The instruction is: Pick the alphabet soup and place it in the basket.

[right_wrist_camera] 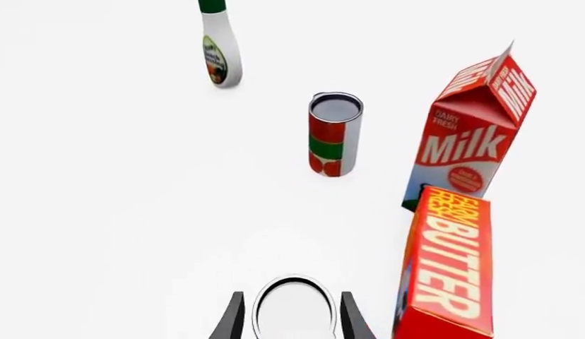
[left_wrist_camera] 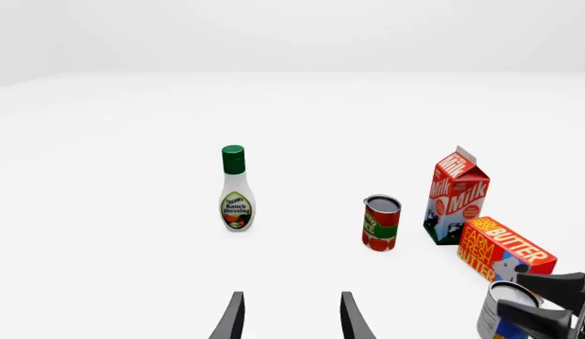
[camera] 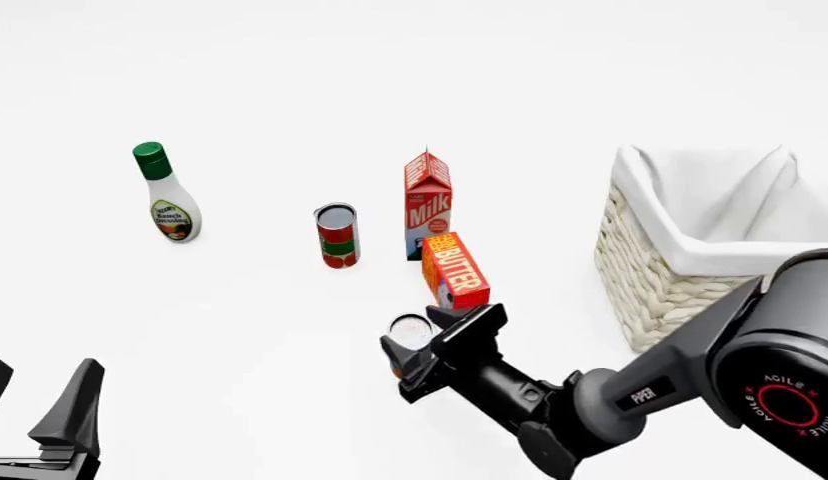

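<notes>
— Where is the alphabet soup [camera: 410, 329]?

— It stands on the table [camera: 254, 300], just in front of the butter box [camera: 456, 270] and well left of the basket [camera: 694, 250]. My right gripper [camera: 411, 362] has a finger on each side of the can; whether they press it yet, I cannot tell.

— And your other arm?

— My left gripper [camera: 41, 405] hangs low at the near left, its fingers spread, pinching nothing.

— What else do you see?

— Behind the butter stands the milk carton [camera: 428, 203]; left of that a red and green can [camera: 337, 235], and farther left a ranch dressing bottle [camera: 165, 192].
</notes>
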Robot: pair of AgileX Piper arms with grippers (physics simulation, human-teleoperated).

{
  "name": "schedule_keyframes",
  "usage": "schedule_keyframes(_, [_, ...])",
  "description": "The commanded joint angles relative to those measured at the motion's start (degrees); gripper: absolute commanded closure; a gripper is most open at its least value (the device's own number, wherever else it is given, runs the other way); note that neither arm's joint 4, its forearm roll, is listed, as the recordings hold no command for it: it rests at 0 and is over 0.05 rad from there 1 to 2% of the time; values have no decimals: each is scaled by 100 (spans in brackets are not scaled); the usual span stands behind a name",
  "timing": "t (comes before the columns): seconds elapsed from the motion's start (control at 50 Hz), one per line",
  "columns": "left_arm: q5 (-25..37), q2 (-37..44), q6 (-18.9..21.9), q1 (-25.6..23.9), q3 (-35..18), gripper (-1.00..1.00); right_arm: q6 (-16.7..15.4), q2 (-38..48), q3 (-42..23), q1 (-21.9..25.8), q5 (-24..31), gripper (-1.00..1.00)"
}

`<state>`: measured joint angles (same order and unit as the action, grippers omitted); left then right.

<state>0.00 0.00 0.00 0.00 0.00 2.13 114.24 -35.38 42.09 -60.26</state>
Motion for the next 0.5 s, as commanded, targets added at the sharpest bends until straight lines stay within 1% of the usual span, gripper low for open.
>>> schedule_keyframes(0.02, [0,0,0,0,0,-100,5,165,-110,18,19,-100])
schedule_keyframes(0.5, [0,0,0,0,0,-100,35,483,-275,30,1,-100])
